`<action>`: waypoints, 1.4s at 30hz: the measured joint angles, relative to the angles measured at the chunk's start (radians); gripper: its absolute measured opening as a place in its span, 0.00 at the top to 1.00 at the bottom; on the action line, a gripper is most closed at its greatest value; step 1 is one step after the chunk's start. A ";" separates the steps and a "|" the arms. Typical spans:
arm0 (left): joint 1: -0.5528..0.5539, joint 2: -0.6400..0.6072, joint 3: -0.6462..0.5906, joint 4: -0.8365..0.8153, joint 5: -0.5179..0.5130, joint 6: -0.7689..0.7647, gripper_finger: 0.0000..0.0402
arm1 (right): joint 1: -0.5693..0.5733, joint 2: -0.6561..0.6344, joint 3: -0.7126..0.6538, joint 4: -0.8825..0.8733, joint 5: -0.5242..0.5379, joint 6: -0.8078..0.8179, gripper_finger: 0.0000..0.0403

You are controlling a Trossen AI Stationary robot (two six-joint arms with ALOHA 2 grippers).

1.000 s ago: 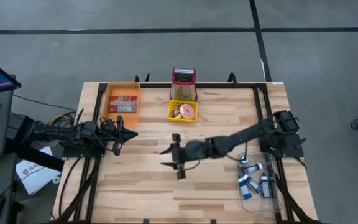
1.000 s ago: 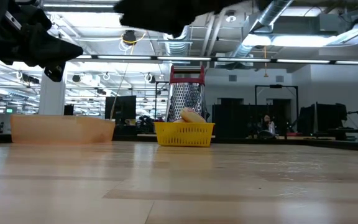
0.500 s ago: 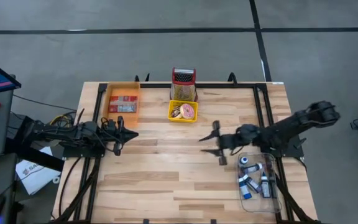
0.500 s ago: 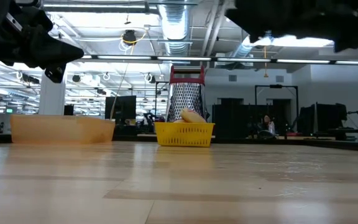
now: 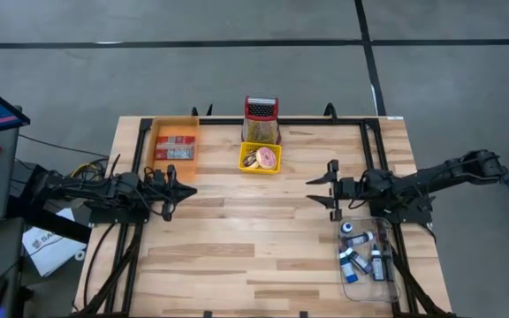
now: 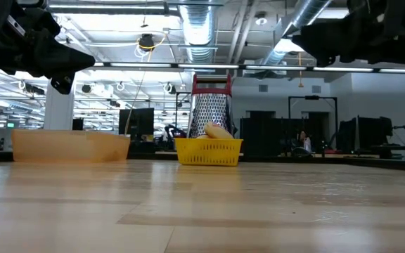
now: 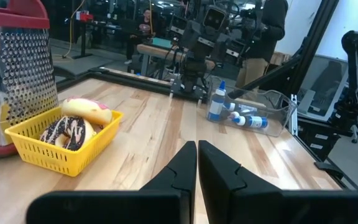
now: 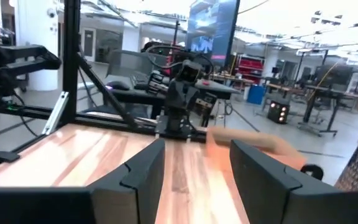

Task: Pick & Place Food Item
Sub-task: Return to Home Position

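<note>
Popcorn bag (image 5: 176, 146) is seen inside orange bin (image 5: 175, 124), well apart from right gripper (image 5: 311, 190), fingers spread; left gripper (image 5: 186, 189), fingers pressed together, is nearer.

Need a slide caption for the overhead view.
Arms flank the table: left gripper shut, right gripper open; popcorn bag in orange bin, bottles in transparent bin.

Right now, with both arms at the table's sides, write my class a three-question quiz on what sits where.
1. Fill the gap: seen from above, the orange plastic bin holding the red-and-white popcorn bag stands to the ___ of the yellow wire basket.
2. The small food colouring bottles lie in: A the orange bin; B the yellow basket; C the clear plastic bin.
3. True or false: the right gripper is open, the left gripper shut.
Key: 1 left; 2 C; 3 true.
</note>
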 joint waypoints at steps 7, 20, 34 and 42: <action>0.000 0.000 0.000 0.000 0.000 0.000 0.97 | -0.024 -0.094 -0.057 -0.055 0.000 0.038 0.57; 0.000 0.000 0.000 0.000 0.000 0.000 0.97 | -0.083 -0.415 -0.106 -0.378 0.003 0.064 0.57; 0.000 0.000 0.000 0.000 0.000 0.000 0.97 | -0.084 -0.824 -0.106 -0.828 0.108 0.156 0.57; 0.000 0.002 0.000 0.000 0.000 0.000 0.97 | -0.086 -0.922 -0.106 -0.882 0.043 0.264 0.57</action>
